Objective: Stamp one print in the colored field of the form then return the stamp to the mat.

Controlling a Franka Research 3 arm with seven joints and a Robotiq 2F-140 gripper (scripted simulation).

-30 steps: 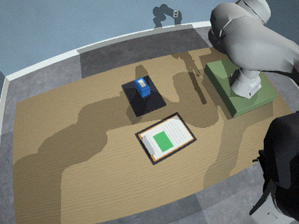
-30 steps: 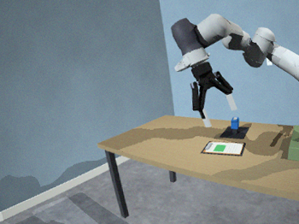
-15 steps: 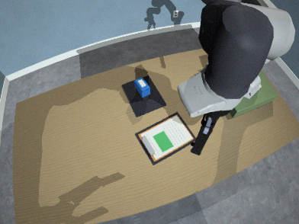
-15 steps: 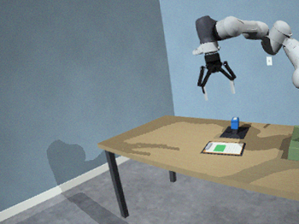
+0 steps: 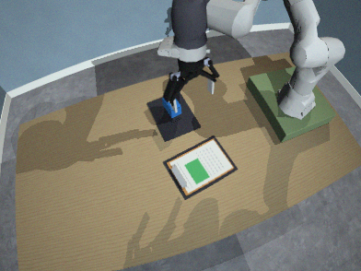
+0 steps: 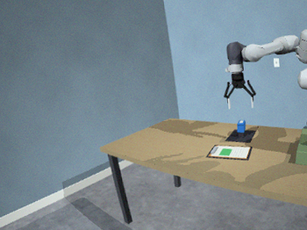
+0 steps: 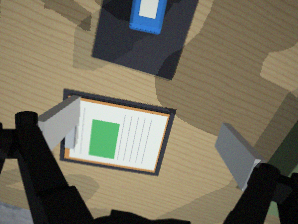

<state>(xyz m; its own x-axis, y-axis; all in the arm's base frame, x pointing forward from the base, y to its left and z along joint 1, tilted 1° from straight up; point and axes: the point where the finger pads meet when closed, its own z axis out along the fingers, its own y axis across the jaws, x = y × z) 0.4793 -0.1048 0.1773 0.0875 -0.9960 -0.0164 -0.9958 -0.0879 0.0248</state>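
Observation:
The blue stamp [image 5: 170,109] stands upright at the middle of the dark mat [image 5: 173,118]; it also shows in the exterior view [image 6: 241,126] and at the top of the wrist view [image 7: 148,15]. The form [image 5: 200,167] lies in front of the mat with its green field [image 5: 196,170] unmarked; the field shows in the wrist view [image 7: 104,139]. My gripper [image 6: 240,100] hangs open and empty well above the stamp and mat. In the top view the gripper [image 5: 192,92] partly overlaps the stamp.
The arm's green base block [image 5: 289,106] stands at the right of the wooden table. The form has a grey clip [image 5: 179,177] on its left edge. The table's left edge is far from the mat and form.

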